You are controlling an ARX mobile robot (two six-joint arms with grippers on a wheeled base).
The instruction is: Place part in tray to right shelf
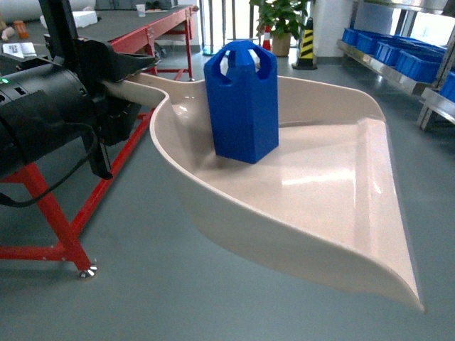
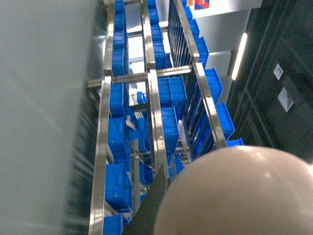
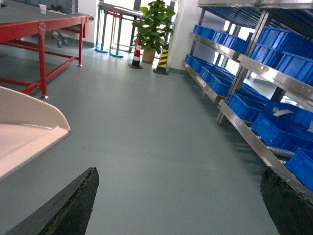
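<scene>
My left gripper (image 1: 117, 74) is clamping the tray (image 1: 341, 185) by its handle. The part (image 1: 242, 103) is standing upright in it. My right gripper (image 3: 181, 205) is hanging spread and empty, the right shelf (image 3: 254, 142) beside it

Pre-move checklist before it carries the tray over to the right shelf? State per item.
1. Part upright inside the tray: ok.
2. Part away from the tray's open front lip: ok, it stands toward the handle end.
3. Left gripper on the tray handle: ok, the fingers are closed on it.
4. Right gripper free: ok, fingers apart, nothing between them.
5. Floor toward the right shelf: ok, bare in the right wrist view.
6. Free slot among the blue crates: cannot tell.
</scene>
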